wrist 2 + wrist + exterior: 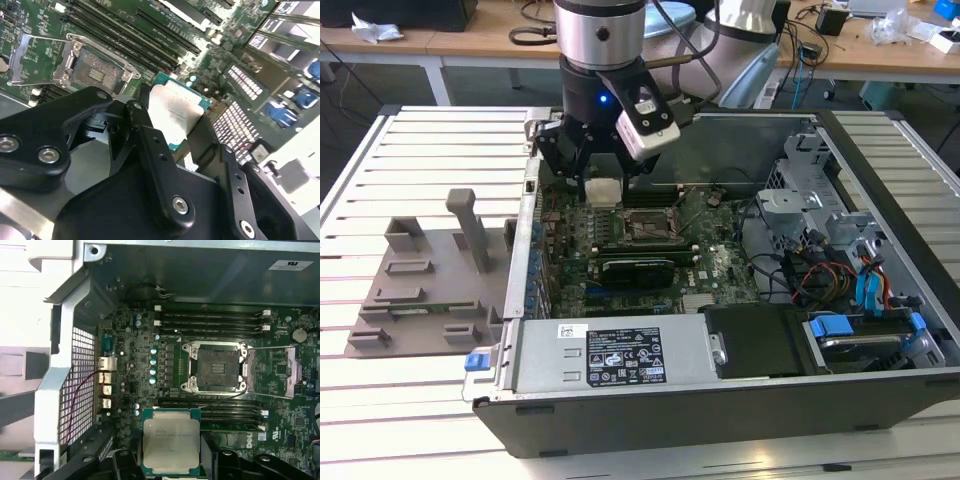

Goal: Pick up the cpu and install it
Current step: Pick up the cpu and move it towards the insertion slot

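Silver cpu (171,442) level, lid up — pinched by gripper (171,462), nr socket (215,367).

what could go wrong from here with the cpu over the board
The hand pinches the cpu by its edges above the motherboard; a slip could drop it onto components. The socket lies open and the cpu is off to its side, so a misaligned or tilted set-down may damage its contacts.

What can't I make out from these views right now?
- cpu underside: faces away in both wrist views.
- cpu side edges: covered by the jaws in the second wrist view.
- socket pins: too small to judge in the first wrist view.
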`<action>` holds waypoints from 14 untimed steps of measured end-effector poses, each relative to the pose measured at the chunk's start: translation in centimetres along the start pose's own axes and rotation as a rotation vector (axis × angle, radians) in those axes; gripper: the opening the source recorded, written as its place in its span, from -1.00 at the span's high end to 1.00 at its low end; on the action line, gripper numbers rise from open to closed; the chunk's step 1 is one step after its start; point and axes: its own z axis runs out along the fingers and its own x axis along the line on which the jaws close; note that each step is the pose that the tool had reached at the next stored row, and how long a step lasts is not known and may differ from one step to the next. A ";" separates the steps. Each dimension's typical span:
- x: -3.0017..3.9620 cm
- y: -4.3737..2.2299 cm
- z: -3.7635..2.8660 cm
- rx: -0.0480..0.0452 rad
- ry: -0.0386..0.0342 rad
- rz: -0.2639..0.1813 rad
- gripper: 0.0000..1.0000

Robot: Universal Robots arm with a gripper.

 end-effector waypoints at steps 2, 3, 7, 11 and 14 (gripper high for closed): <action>-0.40 0.31 0.19 0.0003 0.0000 0.000 -0.09; -0.73 0.53 0.32 0.0010 0.0000 0.000 -0.09; -1.70 1.34 0.72 0.0099 0.0004 0.000 -0.09; -2.61 2.28 1.08 0.0246 0.0010 0.000 -0.09; -3.32 2.95 1.50 0.0313 0.0012 0.000 -0.09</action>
